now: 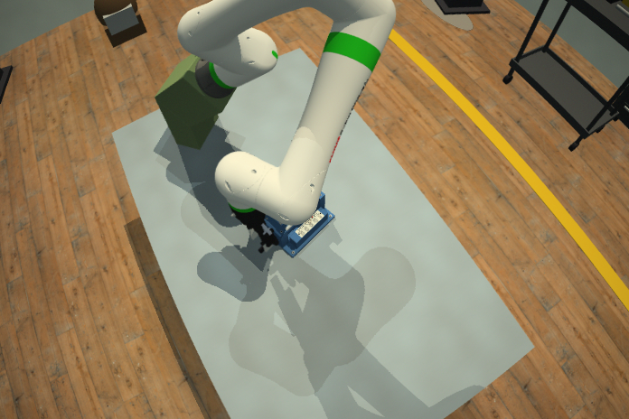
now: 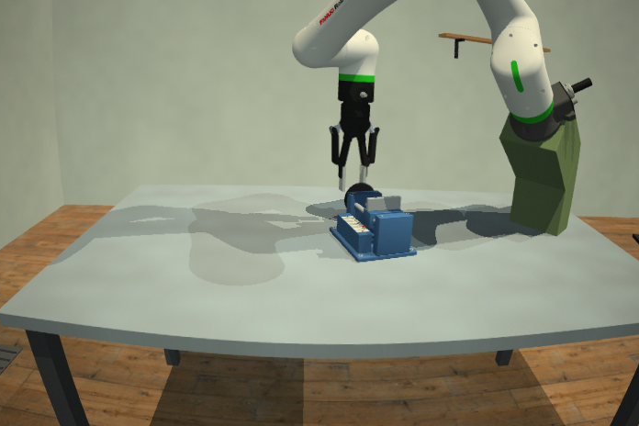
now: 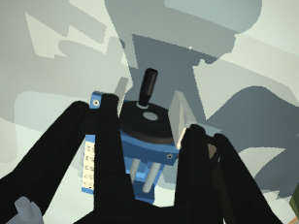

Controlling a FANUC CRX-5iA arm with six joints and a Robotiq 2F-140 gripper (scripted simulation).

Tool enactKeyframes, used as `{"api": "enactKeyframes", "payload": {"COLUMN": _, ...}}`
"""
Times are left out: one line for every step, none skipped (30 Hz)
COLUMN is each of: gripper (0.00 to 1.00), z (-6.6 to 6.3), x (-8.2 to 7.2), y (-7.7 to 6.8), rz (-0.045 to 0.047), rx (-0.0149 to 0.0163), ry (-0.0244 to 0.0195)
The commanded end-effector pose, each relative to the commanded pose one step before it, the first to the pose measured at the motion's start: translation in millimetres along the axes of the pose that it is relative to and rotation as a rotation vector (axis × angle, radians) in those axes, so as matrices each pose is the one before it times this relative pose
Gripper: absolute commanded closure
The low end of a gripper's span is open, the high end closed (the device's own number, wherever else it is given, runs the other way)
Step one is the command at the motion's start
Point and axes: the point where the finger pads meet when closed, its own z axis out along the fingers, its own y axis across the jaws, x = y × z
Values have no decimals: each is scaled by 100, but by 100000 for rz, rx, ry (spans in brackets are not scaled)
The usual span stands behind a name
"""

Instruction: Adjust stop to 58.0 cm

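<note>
Exterior view, item one: handwheel (image 2: pixel 359 191), a dark disc at the far end of a blue stop fixture (image 2: pixel 380 231), which stands near the middle of the grey table (image 2: pixel 129 281). In the wrist view the wheel (image 3: pixel 149 118) lies just past centre toward 12 o'clock, its black crank handle (image 3: pixel 149 84) standing up from it at 12 o'clock. A white scale strip (image 2: pixel 355 224) runs along the fixture's near-left side; its reading is too small to tell.

Item two: claw (image 2: pixel 353 179), hanging upright just above the wheel, slightly toward 10 o'clock of it in the exterior view. Fingers partly apart, roughly a third of their spread, holding nothing and touching nothing; the tips reach down behind the wheel's top edge.

Step in hand, as judged: the approach, before any grip or turning. The stop is not yet set. The next move calls for a short descent so the fingers straddle the crank handle or wheel rim, then a closing.

Item three: green pedestal (image 2: pixel 541 175) carrying the arm, at 3 o'clock of the fixture.
</note>
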Motion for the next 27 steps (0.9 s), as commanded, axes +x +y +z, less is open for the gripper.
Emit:
{"api": "enactKeyframes", "payload": {"gripper": 67, "z": 1101, "x": 30, "y": -11, "rz": 3, "rx": 29, "ry": 47}}
{"api": "enactKeyframes", "payload": {"gripper": 67, "z": 351, "x": 0, "y": 0, "rz": 0, "rx": 0, "ry": 0}}
{"api": "enactKeyframes", "payload": {"gripper": 67, "z": 361, "x": 0, "y": 0, "rz": 0, "rx": 0, "ry": 0}}
{"api": "enactKeyframes", "payload": {"gripper": 67, "z": 0, "x": 0, "y": 0, "rz": 0, "rx": 0, "ry": 0}}
{"api": "enactKeyframes", "payload": {"gripper": 67, "z": 0, "x": 0, "y": 0, "rz": 0, "rx": 0, "ry": 0}}
{"api": "enactKeyframes", "payload": {"gripper": 67, "z": 367, "x": 0, "y": 0, "rz": 0, "rx": -1, "ry": 0}}
{"api": "enactKeyframes", "payload": {"gripper": 67, "z": 367, "x": 0, "y": 0, "rz": 0, "rx": 1, "ry": 0}}
{"api": "enactKeyframes", "payload": {"gripper": 67, "z": 363, "x": 0, "y": 0, "rz": 0, "rx": 0, "ry": 0}}
{"api": "enactKeyframes", "payload": {"gripper": 67, "z": 356, "x": 0, "y": 0, "rz": 0, "rx": 0, "ry": 0}}
{"api": "enactKeyframes", "payload": {"gripper": 67, "z": 344, "x": 0, "y": 0, "rz": 0, "rx": -1, "ry": 0}}
{"api": "enactKeyframes", "payload": {"gripper": 67, "z": 328, "x": 0, "y": 0, "rz": 0, "rx": 1, "ry": 0}}
{"api": "enactKeyframes", "payload": {"gripper": 67, "z": 309, "x": 0, "y": 0, "rz": 0, "rx": 0, "ry": 0}}
{"api": "enactKeyframes", "payload": {"gripper": 67, "z": 288, "x": 0, "y": 1, "rz": 0, "rx": -1, "ry": 1}}
{"api": "enactKeyframes", "payload": {"gripper": 67, "z": 262, "x": 0, "y": -1, "rz": 0, "rx": 1, "ry": -1}}
{"api": "enactKeyframes", "payload": {"gripper": 67, "z": 236, "x": 0, "y": 0, "rz": 0, "rx": -1, "ry": 0}}
{"api": "enactKeyframes", "payload": {"gripper": 67, "z": 207, "x": 0, "y": 0, "rz": 0, "rx": 1, "ry": 0}}
{"api": "enactKeyframes", "payload": {"gripper": 67, "z": 179, "x": 0, "y": 1, "rz": 0, "rx": -1, "ry": 0}}
{"api": "enactKeyframes", "payload": {"gripper": 67, "z": 148, "x": 0, "y": 0, "rz": 0, "rx": 0, "ry": 0}}
{"api": "enactKeyframes", "payload": {"gripper": 67, "z": 119, "x": 0, "y": 0, "rz": 0, "rx": 0, "ry": 0}}
{"api": "enactKeyframes", "payload": {"gripper": 67, "z": 91, "x": 0, "y": 0, "rz": 0, "rx": 0, "ry": 0}}
{"api": "enactKeyframes", "payload": {"gripper": 67, "z": 0, "x": 0, "y": 0, "rz": 0, "rx": 0, "ry": 0}}
{"api": "enactKeyframes", "payload": {"gripper": 67, "z": 0, "x": 0, "y": 0, "rz": 0, "rx": 0, "ry": 0}}
{"api": "enactKeyframes", "payload": {"gripper": 67, "z": 65, "x": 0, "y": 0, "rz": 0, "rx": 0, "ry": 0}}
{"api": "enactKeyframes", "payload": {"gripper": 67, "z": 42, "x": 0, "y": 0, "rz": 0, "rx": 0, "ry": 0}}
{"api": "enactKeyframes", "payload": {"gripper": 67, "z": 23, "x": 0, "y": 0, "rz": 0, "rx": 0, "ry": 0}}
{"api": "enactKeyframes", "payload": {"gripper": 67, "z": 9, "x": 0, "y": 0, "rz": 0, "rx": 0, "ry": 0}}
{"api": "enactKeyframes", "payload": {"gripper": 67, "z": 1, "x": 0, "y": 0, "rz": 0, "rx": 0, "ry": 0}}
